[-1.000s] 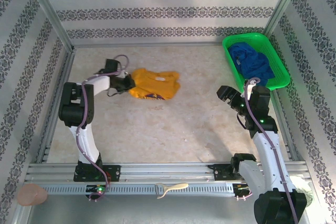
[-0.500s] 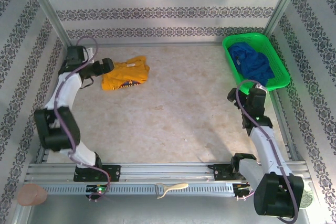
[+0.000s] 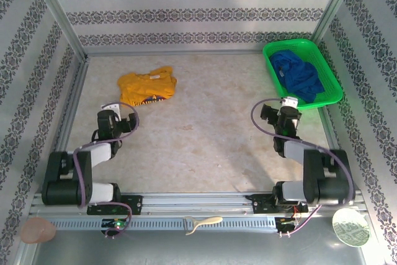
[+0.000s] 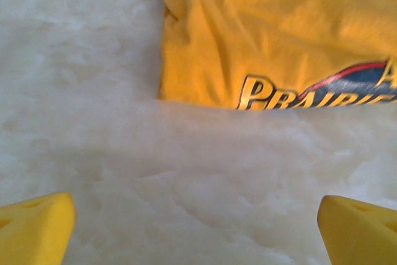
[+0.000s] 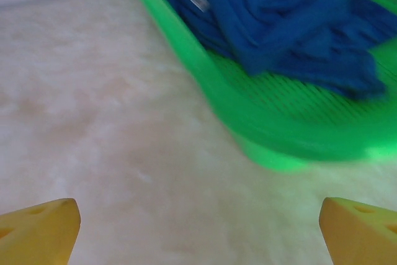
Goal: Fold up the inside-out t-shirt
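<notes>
**Item 1 – Hazards, near to far**
- Left claw (image 4: 198, 231): spread wide and empty, low over the table (image 3: 205, 147), aimed at the near edge of the t-shirt (image 4: 279, 35). Judged risk: a low forward reach could let a fingertip plough under that edge and push the layers apart, undoing the fold.
- Right claw (image 5: 198, 231): also spread wide and empty, close to the near corner of the green basket (image 5: 248, 122). Judged risk: a swing toward the far right could knock the rim and shove the basket, or snag the blue garment (image 5: 291, 23) heaped inside.
- T-shirt, far-left part of the table, well apart from the basket: lies as a compact, loosely stacked bundle, plain yellow on top, with dark lettering peeping out along its near edge. Judged risk: the soft cotton layers are not pinned, so they may slump or spring open, and a one-sided pull would skew the bundle.

**Item 2 – Pose, near to far**
- Left arm (image 3: 74, 166): tucked low, elbow at the near-left by the rail (image 3: 186, 203), forearm running forward, wrist level, claw facing the shirt and not touching it.
- Right arm (image 3: 316, 166): tucked the same way at the near right, forearm angled forward and inward, claw facing the basket corner, near it but apart.
</notes>
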### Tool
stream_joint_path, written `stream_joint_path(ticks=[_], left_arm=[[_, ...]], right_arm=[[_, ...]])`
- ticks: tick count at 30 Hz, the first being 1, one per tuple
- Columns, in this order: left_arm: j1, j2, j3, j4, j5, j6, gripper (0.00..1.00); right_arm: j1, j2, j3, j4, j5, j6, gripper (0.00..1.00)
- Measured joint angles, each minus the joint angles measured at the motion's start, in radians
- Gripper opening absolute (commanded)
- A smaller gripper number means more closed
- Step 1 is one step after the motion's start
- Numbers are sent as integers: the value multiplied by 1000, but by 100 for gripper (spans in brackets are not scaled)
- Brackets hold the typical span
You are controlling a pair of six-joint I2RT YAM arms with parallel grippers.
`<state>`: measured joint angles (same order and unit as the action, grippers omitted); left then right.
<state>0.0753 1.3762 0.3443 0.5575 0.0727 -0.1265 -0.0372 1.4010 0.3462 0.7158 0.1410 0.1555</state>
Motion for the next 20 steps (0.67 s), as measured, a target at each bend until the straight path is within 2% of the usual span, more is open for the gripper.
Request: stream_joint_path(ticks=[2, 6, 14, 20], left_arm=[[-23, 64, -7, 84, -8, 25, 99], [-37, 199, -9, 320, -22, 54, 99], [-37, 219, 10, 368, -41, 71, 99], [-37, 219, 17, 373, -51, 74, 99]], right_arm=[[3, 109, -4, 118, -55, -27, 98], [10, 134, -3, 153, -99, -56, 98], [72, 134, 5, 206, -43, -95, 98], [58, 134, 15, 209, -53, -103, 99]])
